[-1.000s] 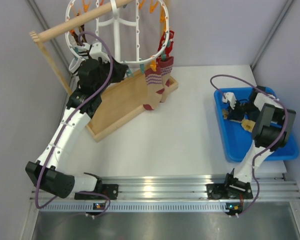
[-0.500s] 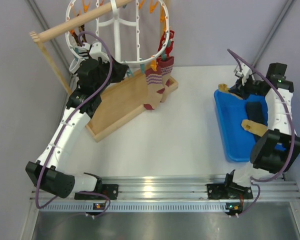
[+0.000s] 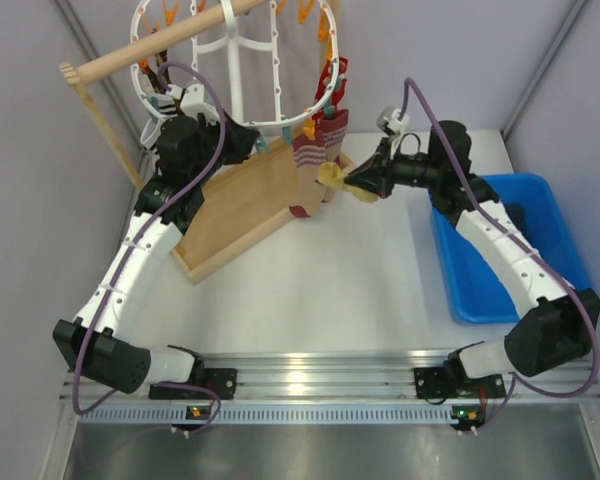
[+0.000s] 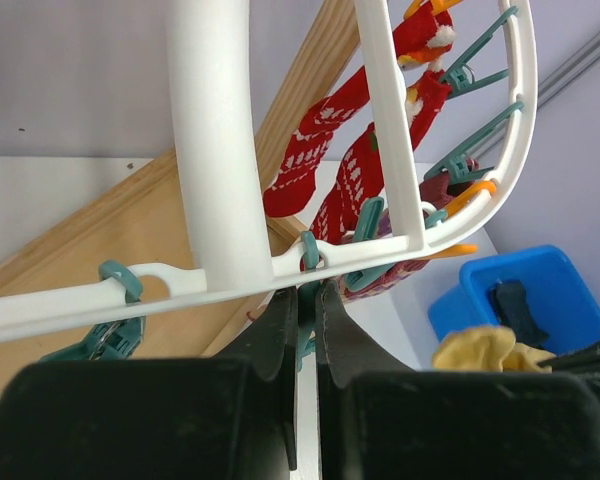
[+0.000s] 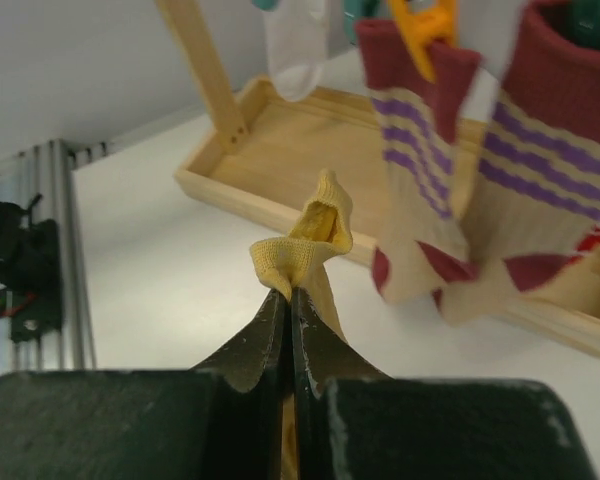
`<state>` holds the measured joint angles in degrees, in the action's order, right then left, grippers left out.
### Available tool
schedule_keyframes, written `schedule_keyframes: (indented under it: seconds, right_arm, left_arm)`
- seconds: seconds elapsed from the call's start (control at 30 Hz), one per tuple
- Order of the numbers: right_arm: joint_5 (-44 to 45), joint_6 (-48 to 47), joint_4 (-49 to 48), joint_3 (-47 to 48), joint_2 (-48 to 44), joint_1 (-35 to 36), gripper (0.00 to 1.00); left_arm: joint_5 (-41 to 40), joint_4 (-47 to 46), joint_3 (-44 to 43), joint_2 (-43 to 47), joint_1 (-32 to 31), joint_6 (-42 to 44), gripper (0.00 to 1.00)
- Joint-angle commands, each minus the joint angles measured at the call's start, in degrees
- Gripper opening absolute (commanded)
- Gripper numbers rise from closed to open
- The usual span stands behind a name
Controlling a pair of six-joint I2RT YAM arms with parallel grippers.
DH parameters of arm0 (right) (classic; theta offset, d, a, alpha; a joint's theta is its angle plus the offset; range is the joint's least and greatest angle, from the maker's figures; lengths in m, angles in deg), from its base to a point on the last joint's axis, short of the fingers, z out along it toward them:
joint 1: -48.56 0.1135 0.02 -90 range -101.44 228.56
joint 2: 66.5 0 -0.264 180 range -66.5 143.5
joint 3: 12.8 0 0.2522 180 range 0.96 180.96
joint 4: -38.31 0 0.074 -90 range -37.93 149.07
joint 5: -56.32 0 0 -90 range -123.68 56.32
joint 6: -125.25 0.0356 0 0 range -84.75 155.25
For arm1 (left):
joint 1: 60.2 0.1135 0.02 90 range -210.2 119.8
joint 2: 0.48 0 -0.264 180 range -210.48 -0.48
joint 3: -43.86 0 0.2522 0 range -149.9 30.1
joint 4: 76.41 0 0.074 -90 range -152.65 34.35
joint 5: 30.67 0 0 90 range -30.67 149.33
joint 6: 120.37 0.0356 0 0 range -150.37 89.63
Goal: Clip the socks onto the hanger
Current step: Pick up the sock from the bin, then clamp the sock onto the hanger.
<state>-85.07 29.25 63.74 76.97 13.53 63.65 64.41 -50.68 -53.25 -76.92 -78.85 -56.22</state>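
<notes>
The hanger (image 3: 235,60) is a white oval frame hung with orange and teal clips; its rim crosses the left wrist view (image 4: 220,150). My left gripper (image 4: 307,296) is shut on a teal clip (image 4: 308,250) under that rim, at the frame's near edge (image 3: 257,147). My right gripper (image 5: 291,292) is shut on a tan-yellow sock (image 5: 308,240), holding it above the table just right of the hanger (image 3: 332,178). Two maroon-and-tan striped socks (image 3: 316,160) hang clipped from the rim, with red patterned socks (image 4: 325,150) behind. A dark sock (image 4: 510,302) lies in the blue bin.
The blue bin (image 3: 540,285) stands at the right edge of the table. A wooden tray base (image 3: 242,205) lies under the hanger, and a wooden rod (image 3: 150,48) on a slanted post carries the frame. Grey walls close in the left, right and back.
My right arm has risen out of the blue bin and swung left to the hanger, carrying the tan-yellow sock. The left arm has stayed on its clip.
</notes>
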Motion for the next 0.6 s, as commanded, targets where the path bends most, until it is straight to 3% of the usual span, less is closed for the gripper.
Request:
schedule_keyframes:
  seconds: [0.0, 0.3, 0.57]
  right_arm:
    - [6.28, 14.26, -11.22, 0.11, -1.10, 8.69, 0.00]
    - [28.96, 16.72, -17.10, 3.62, 6.00, 20.49, 0.00]
    - [33.64, 19.17, -22.64, 5.46, 10.58, 23.32, 0.00]
  left_arm:
    - [2.48, 0.43, -1.20, -1.34, -0.15, -0.61, 0.00]
    - [3.09, 0.25, -1.20, -1.25, -0.15, -1.66, 0.00]
    - [3.79, 0.78, -2.25, -2.04, -0.24, -1.58, 0.00]
